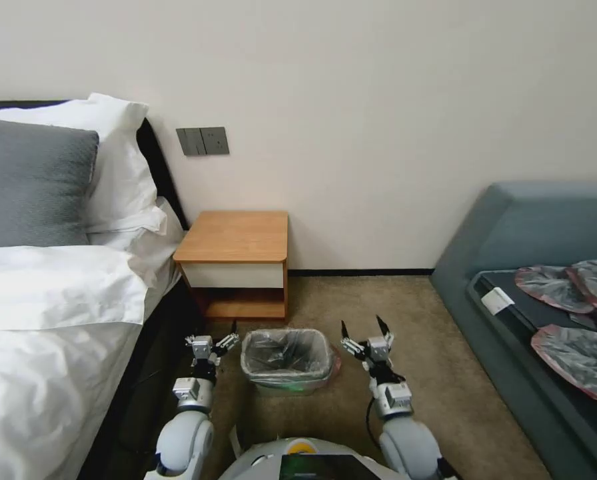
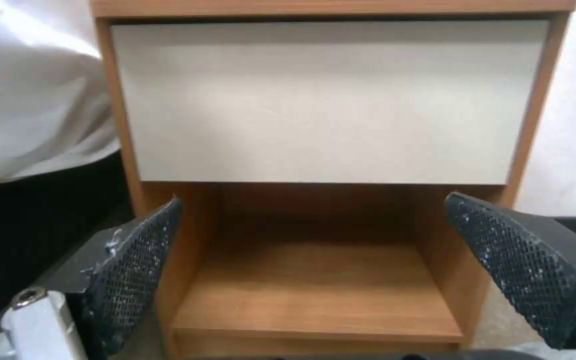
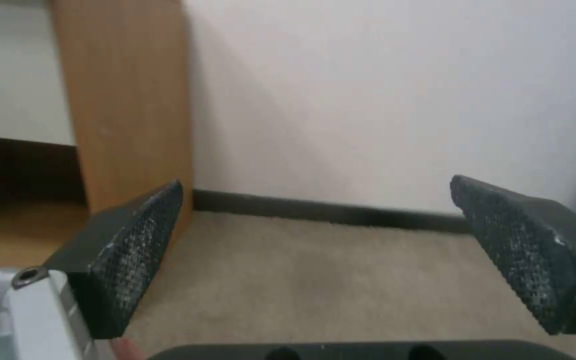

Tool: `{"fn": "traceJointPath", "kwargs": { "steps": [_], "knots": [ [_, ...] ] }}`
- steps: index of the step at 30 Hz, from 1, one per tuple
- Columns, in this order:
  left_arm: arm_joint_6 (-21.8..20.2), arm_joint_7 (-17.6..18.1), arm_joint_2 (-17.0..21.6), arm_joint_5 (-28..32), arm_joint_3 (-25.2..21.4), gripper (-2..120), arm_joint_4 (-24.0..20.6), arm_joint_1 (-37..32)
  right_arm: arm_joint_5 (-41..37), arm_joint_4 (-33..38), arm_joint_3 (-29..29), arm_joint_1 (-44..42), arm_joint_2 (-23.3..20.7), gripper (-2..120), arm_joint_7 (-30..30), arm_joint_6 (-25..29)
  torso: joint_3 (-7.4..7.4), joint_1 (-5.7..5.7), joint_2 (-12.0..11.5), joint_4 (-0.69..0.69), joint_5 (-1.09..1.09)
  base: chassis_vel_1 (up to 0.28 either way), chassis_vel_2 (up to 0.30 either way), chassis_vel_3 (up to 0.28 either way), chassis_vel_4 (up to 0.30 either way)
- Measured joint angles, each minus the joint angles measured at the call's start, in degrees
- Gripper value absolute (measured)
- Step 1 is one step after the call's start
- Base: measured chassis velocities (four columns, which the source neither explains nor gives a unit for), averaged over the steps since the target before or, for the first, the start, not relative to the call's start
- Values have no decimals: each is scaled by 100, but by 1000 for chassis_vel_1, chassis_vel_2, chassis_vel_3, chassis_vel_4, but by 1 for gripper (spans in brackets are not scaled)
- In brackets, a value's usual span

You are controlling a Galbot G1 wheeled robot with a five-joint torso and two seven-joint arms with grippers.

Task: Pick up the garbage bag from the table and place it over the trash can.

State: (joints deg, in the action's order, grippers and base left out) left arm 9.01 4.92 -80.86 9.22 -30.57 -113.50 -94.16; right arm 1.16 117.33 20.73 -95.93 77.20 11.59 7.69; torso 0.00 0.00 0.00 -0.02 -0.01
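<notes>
The garbage bag, crinkled silver-grey plastic with a pink edge on its right side, lines the trash can and drapes over its rim. The can stands on the carpet in front of the table, whose orange-brown top is bare. My left gripper hovers open just left of the can, facing the table's white drawer front and low shelf. Just right of the can is my right gripper, open, with carpet and wall beyond it. Nothing sits between the left gripper fingers or the right gripper fingers.
A bed with white linen and a grey pillow runs along the left, close to my left arm. A blue-grey sofa on the right carries several more flat plastic bags. Beige carpet lies open between table and sofa.
</notes>
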Motion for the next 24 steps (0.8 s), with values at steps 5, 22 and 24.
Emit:
{"fn": "traceJointPath", "kwargs": {
  "steps": [5, 22, 24],
  "knots": [
    [222, 116, 13, 17, 24, 100, 137, -44, 130, -144, 179, -80, 243, 100, 23, 298, 0, 0, 0, 1, 1, 0, 0, 0, 0],
    [214, 154, 12, 29, 41, 100, 143, -46, 184, -104, 293, -47, 234, 100, -98, 317, 0, 0, 0, 1, 1, 0, 0, 0, 0],
    [210, 155, 12, 30, 41, 100, 142, -46, 184, -103, 292, -46, 233, 100, -100, 316, 0, 0, 0, 1, 1, 0, 0, 0, 0]
  ]
}}
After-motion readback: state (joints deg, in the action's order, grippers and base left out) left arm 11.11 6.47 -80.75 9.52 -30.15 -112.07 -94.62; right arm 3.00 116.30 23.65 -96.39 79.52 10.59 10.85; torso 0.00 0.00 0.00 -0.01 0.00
